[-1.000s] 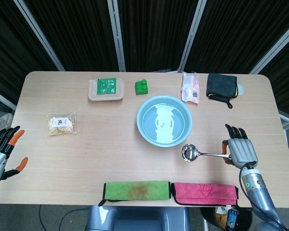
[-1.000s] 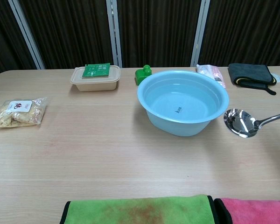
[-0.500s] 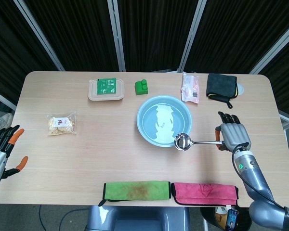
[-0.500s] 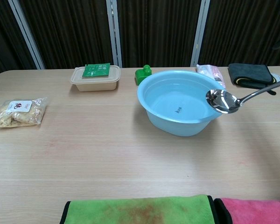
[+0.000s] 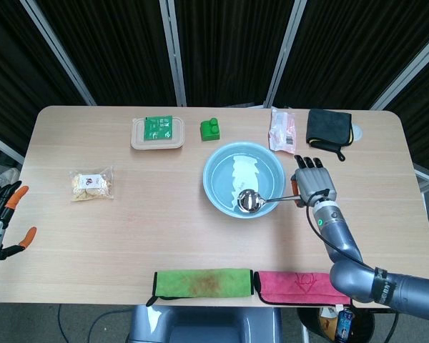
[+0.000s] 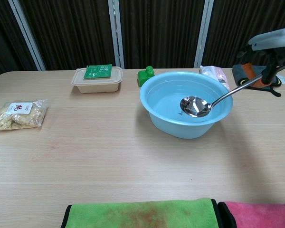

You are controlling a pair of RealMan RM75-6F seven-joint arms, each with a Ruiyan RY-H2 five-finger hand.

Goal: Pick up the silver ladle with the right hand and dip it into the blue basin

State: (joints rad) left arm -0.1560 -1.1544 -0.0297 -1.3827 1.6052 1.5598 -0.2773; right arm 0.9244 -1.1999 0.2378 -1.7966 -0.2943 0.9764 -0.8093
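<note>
The blue basin (image 5: 216,168) (image 6: 154,107) stands mid-table with water in it. My right hand (image 5: 314,185) (image 6: 271,50) grips the handle of the silver ladle (image 5: 251,201) (image 6: 194,106) just right of the basin. The handle slopes down over the basin's right rim, and the bowl of the ladle hovers over the basin near its front right. The bowl does not touch the water. My left hand (image 5: 1,217) hangs off the table's left edge with fingers spread, holding nothing; the chest view does not show it.
At the back stand a tan lidded box (image 5: 157,133), a green block (image 5: 211,128), a pink packet (image 5: 282,131) and a black cloth (image 5: 327,129). A snack bag (image 5: 91,184) lies left. Green (image 5: 203,281) and pink (image 5: 304,286) towels line the front edge.
My right hand carried the ladle leftward through the air from beside the basin, over the right rim, and brought its bowl above the basin. The left hand barely shifted.
</note>
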